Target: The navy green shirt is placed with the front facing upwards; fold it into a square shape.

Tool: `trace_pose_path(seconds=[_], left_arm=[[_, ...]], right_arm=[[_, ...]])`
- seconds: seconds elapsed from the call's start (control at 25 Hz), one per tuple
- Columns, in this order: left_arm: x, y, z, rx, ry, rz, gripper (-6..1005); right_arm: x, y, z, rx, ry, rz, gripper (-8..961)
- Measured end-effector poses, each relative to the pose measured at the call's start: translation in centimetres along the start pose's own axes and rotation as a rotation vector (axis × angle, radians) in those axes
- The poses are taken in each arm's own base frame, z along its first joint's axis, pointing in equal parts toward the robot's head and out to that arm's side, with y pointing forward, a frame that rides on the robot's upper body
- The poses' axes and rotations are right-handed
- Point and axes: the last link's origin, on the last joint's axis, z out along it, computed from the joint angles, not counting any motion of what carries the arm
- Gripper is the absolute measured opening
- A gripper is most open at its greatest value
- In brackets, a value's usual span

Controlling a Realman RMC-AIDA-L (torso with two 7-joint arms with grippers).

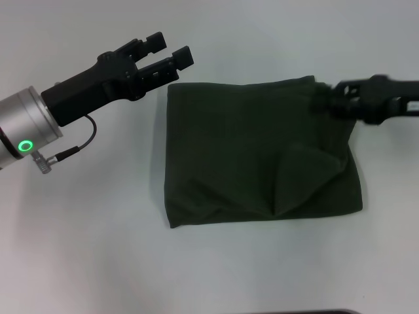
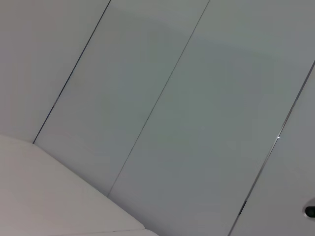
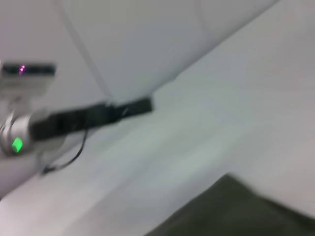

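The white table (image 1: pixel 85 261) was the biggest thing, spreading under everything. On it lay the navy green shirt (image 1: pixel 249 150), already folded into a rough rectangle, dark olive, no lettering or collar showing. Its far edge ran fairly straight; the near edge was wavier. A loose triangular flap sat on top of the shirt twd its right half, w/ creases fanning from the flap's point down to the near edge. The right wrist view caught only a dark corner of the shirt (image 3: pixel 236 211) on the pale tabletop.

My left arm came in from the shirt's left side, silver cuff w/ a green light (image 1: pixel 25 145) glowing and a thin black cable looping beneath it. My left gripper (image 1: pixel 171 51) hung just off the shirt's far-left corner, apart from the cloth, jaws spread w/ a clear gap, holding nothing. The right wrist view showed that same left gripper (image 3: pixel 142 105) farther off.

My right gripper (image 1: pixel 322 98) was at the shirt's far-right corner, right on the fabric edge. Couldn't tell if its jaws were pinched or spread; too dark there.

The left wrist view gave only pale wall panels (image 2: pixel 187 123) w/ thin dark seams.
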Motion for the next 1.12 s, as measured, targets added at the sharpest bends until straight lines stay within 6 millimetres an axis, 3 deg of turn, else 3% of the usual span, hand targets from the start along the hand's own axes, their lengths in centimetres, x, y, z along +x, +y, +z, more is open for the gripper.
trace_pose_path(seconds=[0.2, 0.56, 0.64, 1.12], left_arm=[[0.0, 0.0, 0.0, -0.001, 0.000, 0.001, 887], [0.2, 0.0, 0.2, -0.004, 0.000, 0.009, 888], [0.3, 0.0, 0.3, -0.005, 0.000, 0.016, 888], [0.3, -0.2, 0.4, 0.002, -0.001, 0.046, 888]], right_arm=[[0.4, -1.2, -1.6, 0.087, -0.044, 0.140, 373], [2.4, -2.2, -4.5, 0.182, -0.072, 0.519, 678], [2.6, -2.3, -4.5, 0.185, -0.075, 0.567, 727], [4.5, -2.8, -2.2, 0.220, -0.025, 0.714, 720]])
